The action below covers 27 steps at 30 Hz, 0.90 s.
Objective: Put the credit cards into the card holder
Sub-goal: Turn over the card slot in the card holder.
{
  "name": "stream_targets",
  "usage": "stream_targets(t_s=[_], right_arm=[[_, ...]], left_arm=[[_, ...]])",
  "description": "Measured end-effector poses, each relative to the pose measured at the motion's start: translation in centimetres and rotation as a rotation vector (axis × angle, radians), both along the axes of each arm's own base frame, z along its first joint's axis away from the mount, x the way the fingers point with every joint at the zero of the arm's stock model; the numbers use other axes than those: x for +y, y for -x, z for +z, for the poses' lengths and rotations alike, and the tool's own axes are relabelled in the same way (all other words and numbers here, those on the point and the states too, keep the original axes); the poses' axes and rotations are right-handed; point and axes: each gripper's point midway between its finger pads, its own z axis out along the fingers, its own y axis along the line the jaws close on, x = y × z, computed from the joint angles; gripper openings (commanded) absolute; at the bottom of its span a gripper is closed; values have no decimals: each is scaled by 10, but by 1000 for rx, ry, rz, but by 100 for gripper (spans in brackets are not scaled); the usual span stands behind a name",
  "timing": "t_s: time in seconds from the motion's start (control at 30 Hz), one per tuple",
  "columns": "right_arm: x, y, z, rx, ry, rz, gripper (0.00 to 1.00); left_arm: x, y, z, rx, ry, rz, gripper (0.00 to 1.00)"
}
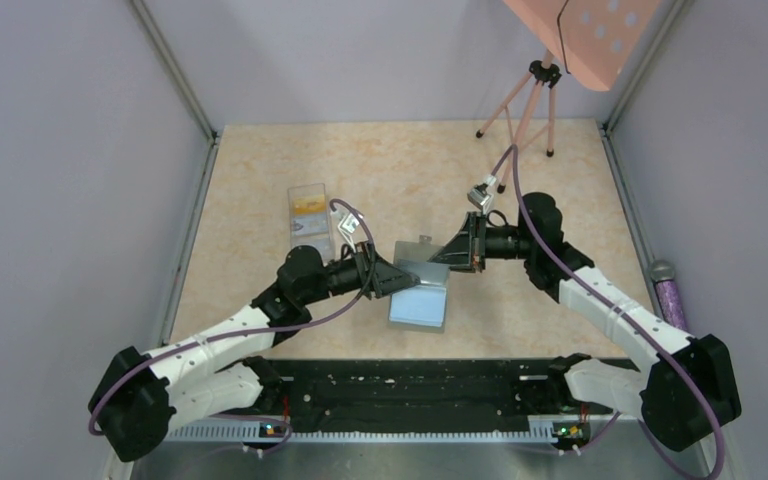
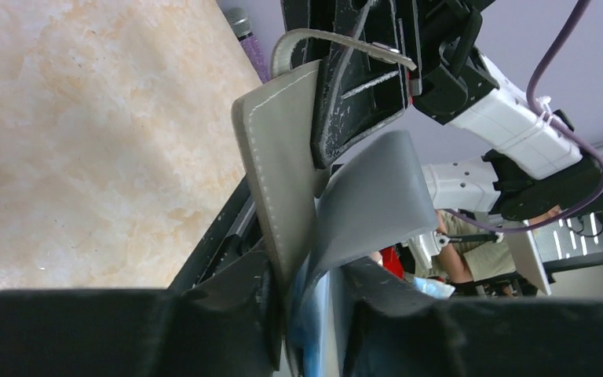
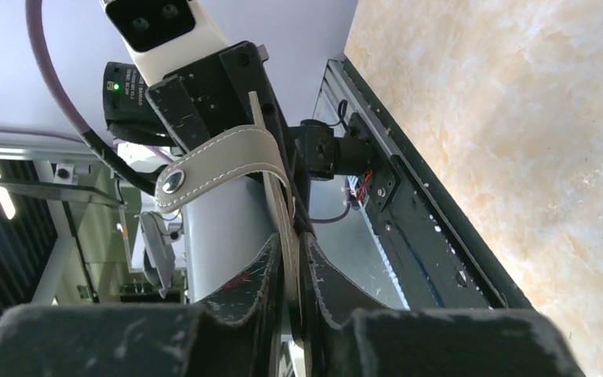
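The grey wallet (image 1: 422,290) is in the middle of the table (image 1: 260,160), held up between the two arms. It is open, and its light blue inside faces up. The left gripper (image 1: 403,278) comes in from the left side and pinches the left edge of the wallet. In the left wrist view one grey flap stands up between its two black fingers (image 2: 243,310), and a thin inner leaf bends away to the right. The right gripper (image 1: 440,259) comes in from the far right and pinches the far flap. In the right wrist view its fingers (image 3: 255,275) are pressed close together on the thin grey edge. The little snap strap (image 3: 220,161) curls out to the side just above them. The orange and yellow cards (image 1: 309,206) lie in a clear box (image 1: 293,218) on the table, to the left of the wallet and a bit farther back. They do not touch the wallet. A pink tripod (image 1: 530,100) stands at the far right of the table.
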Motion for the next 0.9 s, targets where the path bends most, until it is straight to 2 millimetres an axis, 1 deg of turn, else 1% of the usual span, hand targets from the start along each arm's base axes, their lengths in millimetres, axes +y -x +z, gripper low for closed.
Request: stream_targets(t_s=[0.1,0.13,0.2,0.3,0.33,0.4,0.43,0.5,0.57,0.63,0.73,0.8,0.9], right_arm=[[0,0,0,3,-3,0,23],[0,0,1,1,-5,-1,25],[0,0,1,3,-6,-2,34],[0,-1,1,5,-5,-4,52],[-1,-2,1,2,-3,-7,61],[-5,-5,-2,-2,7,-18,72],[-9,-8,-5,-1,16,-29,77],[-18,-16,-10,2,45,-60,84],[-27,-23,-11,-12,79,-87,89],[-33,-27,-11,-33,110,-97,91],[-37,-29,-9,-80,149,-95,94],[-39,-27,-12,-95,167,-87,94],[-41,-24,-18,-92,189,-75,94]], left_arm=[[1,-1,-1,9,7,9,3],[2,-2,-1,5,10,12,0],[3,-3,1,7,18,17,0],[5,-4,6,-6,31,31,0],[6,-4,8,-8,34,34,0],[7,-5,10,-12,37,41,0],[8,-5,9,-11,35,43,0],[10,-5,6,1,21,45,0],[11,-4,-2,23,-9,46,0],[12,-3,-13,55,-51,45,0],[15,-1,-28,100,-129,43,0],[16,0,-33,119,-175,39,0],[17,2,-33,129,-233,22,0]])
